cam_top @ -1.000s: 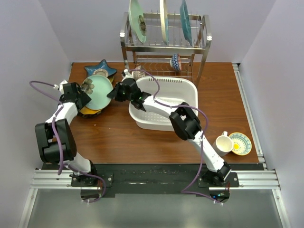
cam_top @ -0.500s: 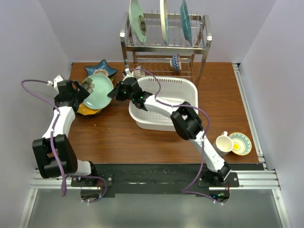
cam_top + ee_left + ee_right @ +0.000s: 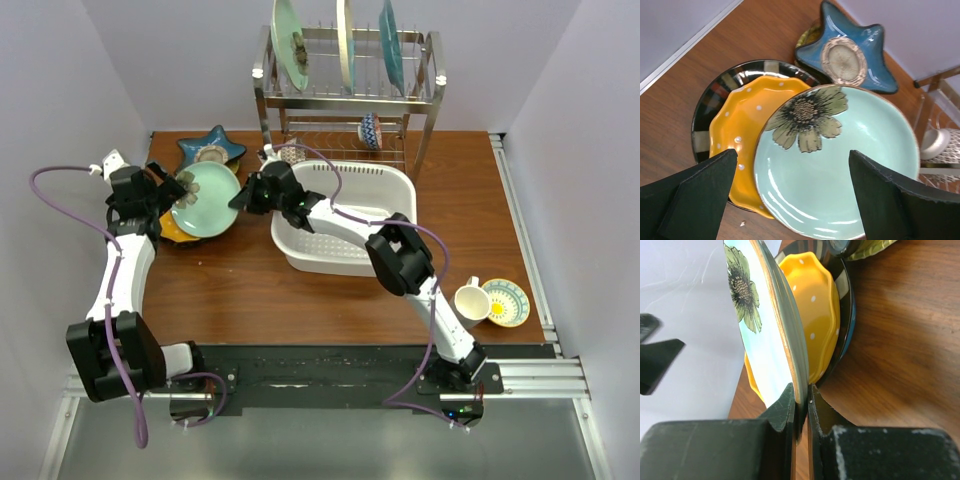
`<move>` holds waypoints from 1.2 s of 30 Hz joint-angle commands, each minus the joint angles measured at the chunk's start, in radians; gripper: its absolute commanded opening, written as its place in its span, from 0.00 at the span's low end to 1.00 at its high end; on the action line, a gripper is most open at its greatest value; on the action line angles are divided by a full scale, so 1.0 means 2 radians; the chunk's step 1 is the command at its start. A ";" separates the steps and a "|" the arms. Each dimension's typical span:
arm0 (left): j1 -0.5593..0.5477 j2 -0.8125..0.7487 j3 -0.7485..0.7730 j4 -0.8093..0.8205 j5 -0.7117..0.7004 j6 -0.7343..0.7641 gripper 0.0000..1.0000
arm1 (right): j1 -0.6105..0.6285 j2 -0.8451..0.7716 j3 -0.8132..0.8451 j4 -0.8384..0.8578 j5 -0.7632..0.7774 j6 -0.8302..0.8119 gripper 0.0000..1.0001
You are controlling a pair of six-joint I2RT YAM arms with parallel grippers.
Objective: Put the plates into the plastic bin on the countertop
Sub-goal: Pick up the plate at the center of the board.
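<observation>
Half the orange dotted plate (image 3: 735, 125) is hiding under the pale green plate (image 3: 840, 150); right hand (image 3: 801, 395) is pinching its rim, left hand (image 3: 792, 192) is gaping open.

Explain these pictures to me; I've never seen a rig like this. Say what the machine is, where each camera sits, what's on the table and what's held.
Two robot arms are bolted at a table's near edge. One picture looks down from above; the other two come from wrist cameras, so the black shapes are each arm's own fingers. On the countertop sit a white bin, a steel rack, a cup and saucer, and plates: an orange dotted plate, a dark patterned plate, a blue star-shaped plate. The right gripper is shut on the rim of the pale green plate, holding it tilted over them. The left gripper is open, holding nothing.
</observation>
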 commanded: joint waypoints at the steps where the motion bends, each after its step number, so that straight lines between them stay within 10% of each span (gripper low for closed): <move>1: -0.001 -0.033 0.000 0.033 0.041 -0.001 0.99 | 0.002 -0.059 -0.004 0.051 -0.022 -0.001 0.00; 25: -0.002 -0.069 -0.001 0.027 0.056 0.003 1.00 | 0.000 -0.129 -0.091 0.135 -0.071 0.050 0.00; 36: -0.001 -0.092 0.038 -0.010 0.039 0.023 1.00 | 0.001 -0.081 0.002 0.140 -0.098 0.089 0.00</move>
